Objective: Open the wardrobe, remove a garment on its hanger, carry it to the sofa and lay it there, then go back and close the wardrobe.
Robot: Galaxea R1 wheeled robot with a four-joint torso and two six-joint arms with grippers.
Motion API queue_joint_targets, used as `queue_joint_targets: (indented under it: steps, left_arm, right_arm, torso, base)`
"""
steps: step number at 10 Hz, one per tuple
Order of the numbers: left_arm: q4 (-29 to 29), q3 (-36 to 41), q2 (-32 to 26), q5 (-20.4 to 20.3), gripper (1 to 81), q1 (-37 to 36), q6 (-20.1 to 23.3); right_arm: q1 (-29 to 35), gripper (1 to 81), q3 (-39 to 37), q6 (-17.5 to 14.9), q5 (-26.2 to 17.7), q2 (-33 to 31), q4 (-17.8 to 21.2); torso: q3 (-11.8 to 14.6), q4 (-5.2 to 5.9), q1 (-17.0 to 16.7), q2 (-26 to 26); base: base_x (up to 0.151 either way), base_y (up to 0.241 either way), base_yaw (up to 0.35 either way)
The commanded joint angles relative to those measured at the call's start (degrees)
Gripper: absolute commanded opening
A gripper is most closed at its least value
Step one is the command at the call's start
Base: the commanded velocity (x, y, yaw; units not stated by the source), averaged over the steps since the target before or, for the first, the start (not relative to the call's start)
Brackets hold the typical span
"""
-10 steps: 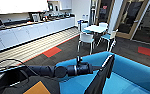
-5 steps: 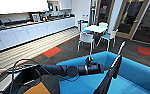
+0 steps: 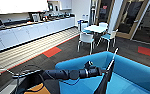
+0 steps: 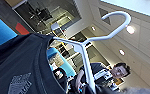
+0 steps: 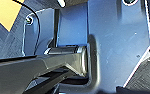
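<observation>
The step in hand looks like the carry-and-lay: the left arm (image 3: pixel 66 74) reaches out over the near edge of the blue sofa (image 3: pixel 131 72), its jaws clenched on the white hanger (image 3: pixel 112 61), with the black garment (image 3: pixel 103 83) hanging below, over the seat. The next move calls for lowering the garment flat onto the seat and letting go. The right arm's jaws are open. Farther off stand a small tabletop (image 3: pixel 97 28) with white-and-teal chairs (image 3: pixel 86 40) and a long kitchen counter (image 3: pixel 28 30) far left; nothing blocks the seat.
</observation>
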Motion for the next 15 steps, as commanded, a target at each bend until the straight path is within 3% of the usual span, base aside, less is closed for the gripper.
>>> queue_joint_targets:
  steps: [1, 5, 15]
  left_arm:
    - [3.7, -2.6, 3.0, -0.5, 1.0, -8.6, 0.4]
    - [3.9, -11.0, 8.8, -0.5, 1.0, -8.1, 0.4]
    - [7.8, -30.0, 17.0, -0.6, 1.0, -6.0, 0.4]
  right_arm:
    - [1.0, 81.1, 0.3, -0.1, -3.1, 0.4, 0.3]
    - [0.9, 81.1, 0.3, -0.2, -3.0, 0.4, 0.1]
    - [0.6, 81.1, 0.1, -0.1, -2.1, 0.3, 0.5]
  torso:
    - [0.0, 0.0, 0.0, 0.0]
    - [0.0, 0.0, 0.0, 0.0]
    - [0.0, 0.0, 0.0, 0.0]
  base:
    - [0.0, 0.0, 0.0]
    - [0.0, 0.0, 0.0]
    - [0.0, 0.0, 0.0]
